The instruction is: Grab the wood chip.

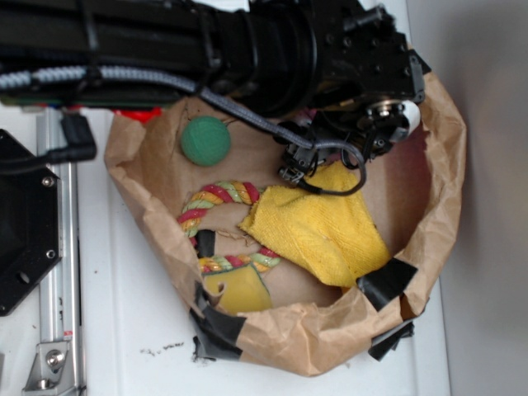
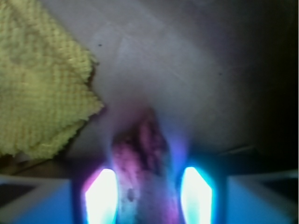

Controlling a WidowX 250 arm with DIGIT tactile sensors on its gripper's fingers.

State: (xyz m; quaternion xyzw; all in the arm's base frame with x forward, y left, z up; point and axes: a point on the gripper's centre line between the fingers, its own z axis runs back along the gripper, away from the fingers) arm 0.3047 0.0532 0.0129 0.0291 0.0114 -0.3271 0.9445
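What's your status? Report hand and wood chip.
Hand low in paper bin, fingers either side of wood chip. Grip unconfirmed. Yellow cloth beside, clear.

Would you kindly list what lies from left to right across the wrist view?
Yellow cloth → left finger → wood chip → right finger. The chip sits between the two fingers of the tool.

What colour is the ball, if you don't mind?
Green: the ball shows best in the exterior view.

My arm (image 1: 247, 45) hangs over the paper-lined bin (image 1: 445, 165), above the yellow cloth (image 1: 318, 231) and green ball (image 1: 205, 140).
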